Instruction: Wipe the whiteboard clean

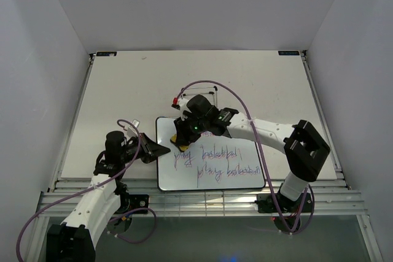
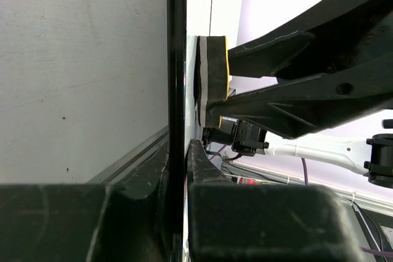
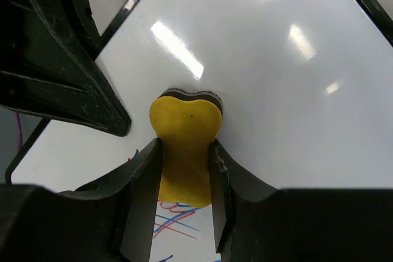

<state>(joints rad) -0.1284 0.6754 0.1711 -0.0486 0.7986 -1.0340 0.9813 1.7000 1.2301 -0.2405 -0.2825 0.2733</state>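
Right end effector (image 3: 184, 164) clenched on yellow eraser (image 3: 184, 128), both fingers pinching its narrow waist. Eraser sits felt-side down on the whiteboard (image 3: 276, 90), in the board's upper-left part, touching the surface. In the top view the right end effector (image 1: 182, 136) reaches in from the right, its wrist over the board's far edge.

Left end effector (image 1: 161, 150) clamped on the whiteboard (image 1: 184, 179) at its left edge. In the left wrist view the black frame (image 2: 177, 59) runs straight up between the two fingers of the left end effector (image 2: 178, 170). Beyond it the eraser (image 2: 214, 78) shows side-on, dark felt against the board, yellow back toward the right arm's fingers (image 2: 295, 90).

Whiteboard is raised off the counter (image 1: 123, 90), near edge, between the two arm bases. Purple-blue handwriting (image 1: 215, 162) fills its middle and lower right. A few strokes (image 3: 175, 216) show just beside the eraser's near end; the glossy area beyond the eraser is bare.

Black wire stand (image 1: 212, 93) sits on the counter just behind the board's far edge, partly hidden by the right wrist. Purple cable (image 1: 258, 145) loops over the right forearm, above the board's right side.
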